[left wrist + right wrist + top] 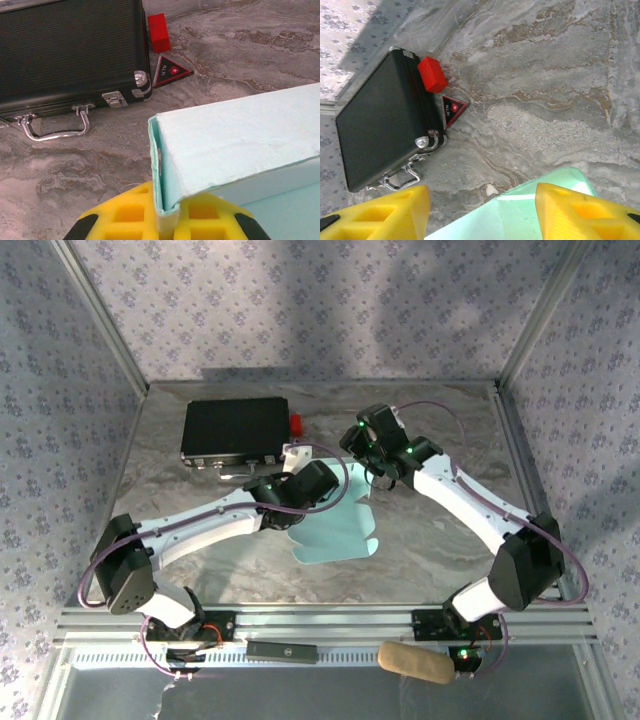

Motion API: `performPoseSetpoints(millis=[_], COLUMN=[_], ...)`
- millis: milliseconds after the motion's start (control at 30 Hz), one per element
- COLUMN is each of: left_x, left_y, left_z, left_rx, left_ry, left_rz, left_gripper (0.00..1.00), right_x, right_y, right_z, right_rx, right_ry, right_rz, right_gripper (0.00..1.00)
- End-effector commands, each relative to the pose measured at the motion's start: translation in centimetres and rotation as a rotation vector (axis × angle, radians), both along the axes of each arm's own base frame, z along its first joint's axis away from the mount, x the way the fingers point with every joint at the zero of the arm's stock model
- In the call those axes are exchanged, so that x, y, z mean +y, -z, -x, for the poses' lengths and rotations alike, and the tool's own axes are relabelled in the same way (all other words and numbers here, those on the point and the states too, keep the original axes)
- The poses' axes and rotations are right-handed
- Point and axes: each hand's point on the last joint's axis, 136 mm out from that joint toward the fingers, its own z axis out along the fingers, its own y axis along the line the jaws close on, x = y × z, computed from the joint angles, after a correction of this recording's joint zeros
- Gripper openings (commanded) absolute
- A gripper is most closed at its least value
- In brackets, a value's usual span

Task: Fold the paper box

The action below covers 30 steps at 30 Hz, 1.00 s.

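- The box (335, 530), a pale-blue card sheet with rounded flaps, lies partly folded near the middle of the table (440, 550). It sits between the two arms, and its flat part spreads toward the near edge.
- From the left wrist we see one panel of the box (240, 135) raised off the sheet. It forms a long folded wall whose sharp corner is nearest the camera.
- The left gripper (167, 222) is closed on that corner. Its yellow fingers (125, 215) press the thin upright edge of card from either side, with nothing but the card between them.
- The right gripper (482, 215) stands open, its yellow fingers (385, 212) well apart.
- A rounded flap of the box (520, 215) lies in the gap between the right gripper's fingers and below them. The right-hand finger overlaps the flap's edge in this view, and we cannot tell whether either finger touches the card.
- In the top view both wrists come together over the far side of the box, the left arm at its far-left corner and the right arm at its far-right edge.
- Beyond the box, at the far left of the table, lies a black case (235, 430). It is apart from the card, and its metal handle and latches face the box.
- A red block (159, 32) sits just beside the case's far right corner.
- A black-and-red triangle (171, 71) lies flat on the marbled surface just beside the case's near right corner.
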Motion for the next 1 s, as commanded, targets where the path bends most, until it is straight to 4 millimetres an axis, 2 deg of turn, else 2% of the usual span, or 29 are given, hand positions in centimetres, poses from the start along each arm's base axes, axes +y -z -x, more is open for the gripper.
performPoseSetpoints(millis=[0,100,133,300,533,700,800,867,900,967], left_x=[0.2,0.0,-0.1,-0.4,-0.6,-0.7,-0.6,-0.5,-0.5,-0.3], left_y=[-1.6,-1.8,-1.8,-1.6,-1.7,-1.8,-1.8,-1.9,-1.9,-1.9], left_z=[0.0,0.1,0.1,0.1,0.3,0.4,0.5,0.5,0.6,0.6], left_rx=[-0.040,-0.046,-0.047,-0.047,-0.052,-0.054,-0.056,-0.058,-0.060,-0.061], left_ry=[-0.017,-0.013,-0.010,-0.009,-0.004,-0.002,-0.003,-0.003,-0.004,-0.006], left_rz=[0.019,0.018,0.017,0.017,0.021,0.022,0.021,0.020,0.022,0.018], left_gripper=[0.00,0.00,0.00,0.00,0.00,0.00,0.00,0.00,0.00,0.00], right_x=[-0.4,-0.4,-0.4,0.5,1.3,1.6,1.7,1.6,1.4,0.6], right_y=[0.8,0.8,1.7,1.8,1.0,1.8,1.9,1.6,1.5,1.1], right_z=[0.8,1.1,1.6,1.8,2.0,1.9,1.9,2.0,2.0,2.5], right_rx=[0.018,0.013,0.026,0.036,0.026,0.055,0.062,0.054,0.048,0.030], right_ry=[0.005,0.014,0.013,0.015,0.031,0.065,0.075,0.078,0.079,0.085], right_rz=[0.019,-0.016,-0.021,-0.112,-0.234,-0.344,-0.369,-0.367,-0.363,-0.328], right_gripper=[0.59,0.59,0.59,0.56,0.39,0.24,0.20,0.20,0.24,0.39])
